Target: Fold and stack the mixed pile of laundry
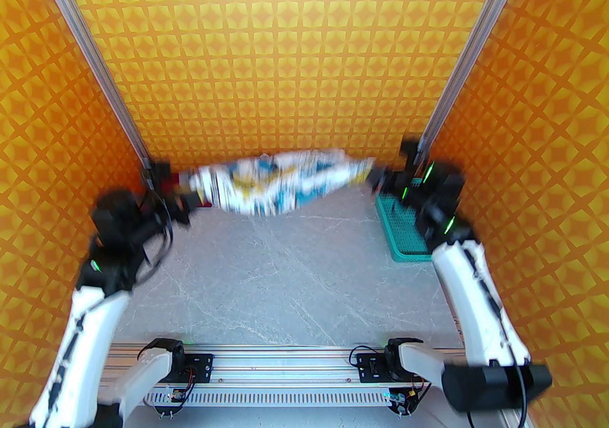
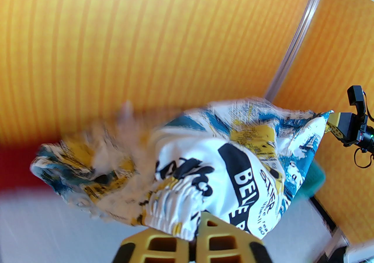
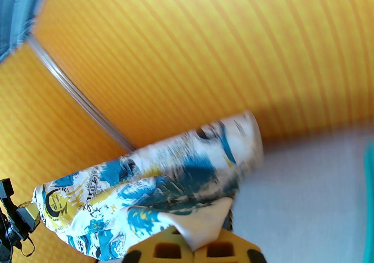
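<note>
Step in hand: spreading the printed garment (image 1: 280,183), which hangs bunched in the air over the far desk (image 1: 285,273). The left tool (image 2: 195,226) and right tool (image 3: 198,241) each pinch 1 end, jaws nearly closed. Next, probably: lower it flat without slack before folding.

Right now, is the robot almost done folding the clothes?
Not yet. Nothing looks stacked. The left gripper and right gripper hold the printed garment stretched in the air over the table. Left to do: lay it down, fold it, then handle the red T-shirt at the far left and stack both.
</note>
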`<action>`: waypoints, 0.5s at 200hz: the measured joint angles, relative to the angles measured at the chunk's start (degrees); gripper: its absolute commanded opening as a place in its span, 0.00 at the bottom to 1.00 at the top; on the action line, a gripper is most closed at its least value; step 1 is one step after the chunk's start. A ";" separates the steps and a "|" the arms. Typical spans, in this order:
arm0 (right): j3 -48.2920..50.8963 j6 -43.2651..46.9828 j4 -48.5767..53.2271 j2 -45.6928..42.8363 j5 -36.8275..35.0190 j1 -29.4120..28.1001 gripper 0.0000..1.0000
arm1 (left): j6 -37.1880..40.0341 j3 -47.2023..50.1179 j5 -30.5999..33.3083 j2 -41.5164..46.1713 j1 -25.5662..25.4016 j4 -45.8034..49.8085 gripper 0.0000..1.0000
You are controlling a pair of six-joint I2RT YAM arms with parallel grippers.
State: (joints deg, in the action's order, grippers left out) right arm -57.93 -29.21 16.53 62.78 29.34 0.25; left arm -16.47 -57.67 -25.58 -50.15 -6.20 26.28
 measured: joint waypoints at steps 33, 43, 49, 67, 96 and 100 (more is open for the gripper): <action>25.24 -1.27 6.47 -6.84 -2.08 0.00 0.56 | -7.04 17.29 -0.13 1.84 -1.88 6.03 0.70; 28.37 -1.31 11.15 -9.75 -3.21 -0.02 0.62 | -8.37 18.58 -0.07 2.16 -2.01 8.13 0.70; 28.50 -0.79 13.68 -11.26 -3.96 0.00 0.63 | -9.09 18.56 -0.02 2.27 -2.01 9.14 0.69; 25.99 0.79 17.40 -14.16 -6.01 0.00 0.63 | -9.62 16.85 0.57 1.55 -2.03 10.58 0.64; 16.57 2.40 17.97 -9.09 -7.54 -1.88 0.62 | -9.90 13.66 1.07 -3.87 -2.08 9.75 0.46; 15.52 2.54 17.59 -7.87 -8.00 -2.86 0.62 | -9.84 13.64 1.07 -4.83 -2.05 9.22 0.43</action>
State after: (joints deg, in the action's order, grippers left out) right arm -42.41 -26.68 34.13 54.92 21.34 -2.61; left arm -26.30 -44.03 -24.51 -54.98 -8.25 35.51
